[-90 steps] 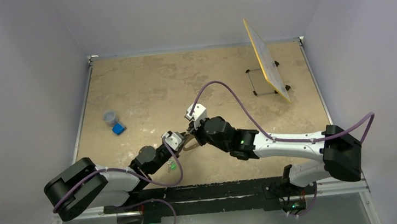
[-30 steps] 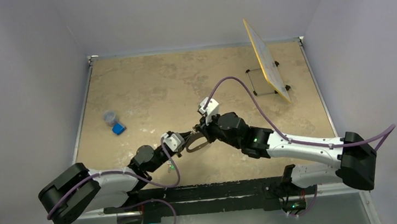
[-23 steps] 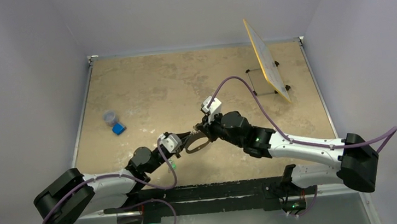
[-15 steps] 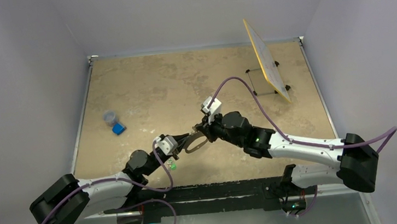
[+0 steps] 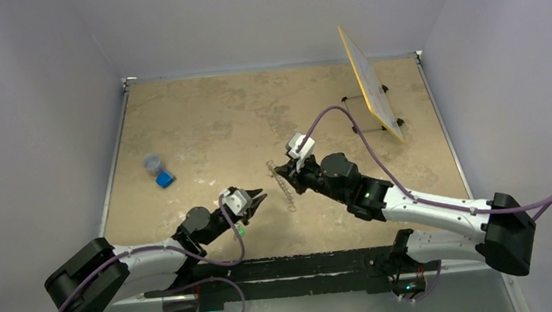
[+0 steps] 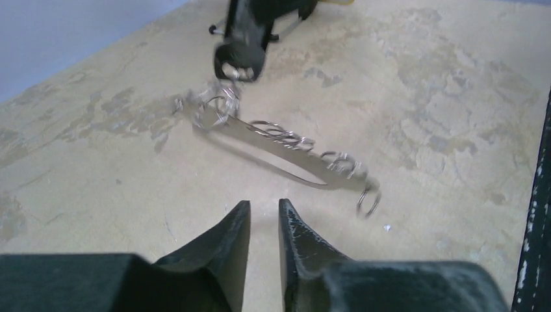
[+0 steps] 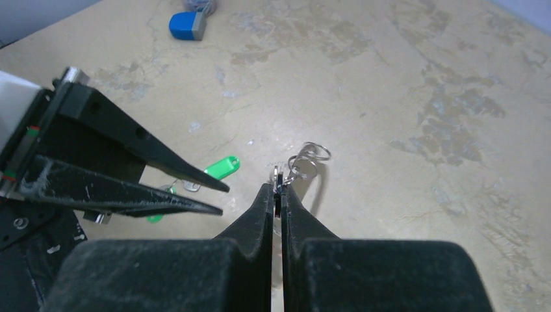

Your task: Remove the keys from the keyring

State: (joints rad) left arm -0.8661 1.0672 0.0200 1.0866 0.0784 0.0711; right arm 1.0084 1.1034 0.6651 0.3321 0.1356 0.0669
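Note:
My right gripper (image 5: 281,172) is shut on one end of the keyring (image 5: 287,191), a long thin pale loop hanging slantwise well above the table. In the left wrist view the keyring (image 6: 286,151) shows edge-on, with several small silver rings and metal bits (image 6: 214,107) strung along it. I cannot tell separate keys apart there, and no black-headed key shows. In the right wrist view the right gripper (image 7: 278,188) pinches the thin metal, and small rings (image 7: 309,156) dangle past its tips. My left gripper (image 6: 264,205) is slightly open and empty, a short way left of the ring (image 5: 253,199).
A key bunch with green tags (image 7: 221,168) lies on the table under the left gripper (image 5: 240,228). A blue block (image 5: 164,180) and a small jar (image 5: 153,164) sit at the left. A yellow board on a wire stand (image 5: 369,86) is at the back right.
My left gripper has let go of the keyring. My right gripper has carried the keyring a little right and back, and it now hangs from that gripper alone.

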